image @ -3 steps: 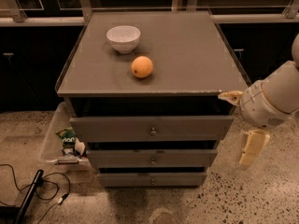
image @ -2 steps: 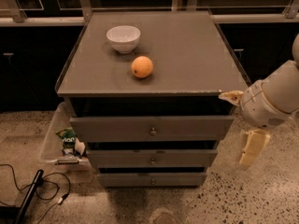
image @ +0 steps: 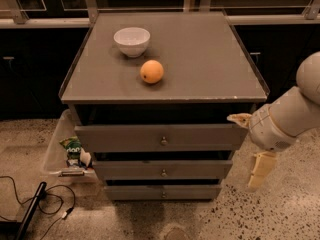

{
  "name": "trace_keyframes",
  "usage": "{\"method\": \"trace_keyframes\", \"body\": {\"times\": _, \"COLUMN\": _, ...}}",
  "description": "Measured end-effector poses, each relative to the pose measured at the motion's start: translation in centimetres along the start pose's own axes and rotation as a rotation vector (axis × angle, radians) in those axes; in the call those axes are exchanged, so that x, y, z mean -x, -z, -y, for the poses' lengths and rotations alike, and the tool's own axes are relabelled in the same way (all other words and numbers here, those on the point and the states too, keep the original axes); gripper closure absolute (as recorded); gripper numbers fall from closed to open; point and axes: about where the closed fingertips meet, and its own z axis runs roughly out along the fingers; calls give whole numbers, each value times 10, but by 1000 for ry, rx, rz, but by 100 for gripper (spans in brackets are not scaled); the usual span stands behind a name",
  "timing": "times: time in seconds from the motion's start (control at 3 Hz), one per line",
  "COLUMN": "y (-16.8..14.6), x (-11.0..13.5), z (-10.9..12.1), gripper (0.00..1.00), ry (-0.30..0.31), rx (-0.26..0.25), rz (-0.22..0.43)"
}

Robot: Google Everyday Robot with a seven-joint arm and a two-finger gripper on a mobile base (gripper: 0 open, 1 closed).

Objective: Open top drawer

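Observation:
The top drawer [image: 125, 137] is the widest grey front under the cabinet top, with a small round knob [image: 163, 141] at its middle. It stands a little forward of the cabinet, with a dark gap above it. My gripper [image: 250, 145] is at the drawer's right end, open. Its upper finger [image: 239, 119] is at the top right corner of the drawer front, and its lower finger [image: 261, 170] hangs down beside the cabinet. I cannot tell if the upper finger touches the drawer.
A white bowl [image: 132, 41] and an orange [image: 151, 71] sit on the grey cabinet top [image: 200, 59]. Two narrower drawers [image: 125, 171] lie below. A clear bin [image: 56, 151] with packets stands at the left, with cables [image: 45, 204] on the speckled floor.
My gripper has moved down and slightly left, from the level of the cabinet top's edge to the top drawer's right corner. The drawer, bowl and orange have not moved.

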Motion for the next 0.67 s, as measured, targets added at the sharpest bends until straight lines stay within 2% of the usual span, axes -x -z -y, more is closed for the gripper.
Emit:
{"method": "trace_keyframes", "body": {"times": 0.33, "y": -42, "x": -14, "z": 13, "gripper": 0, "ry": 40, "rx": -10, "rz": 41}}
{"method": "trace_keyframes", "body": {"times": 0.67, "y": -66, "x": -19, "z": 36, "gripper": 0, "ry": 94, "rx": -41, "rz": 61}}
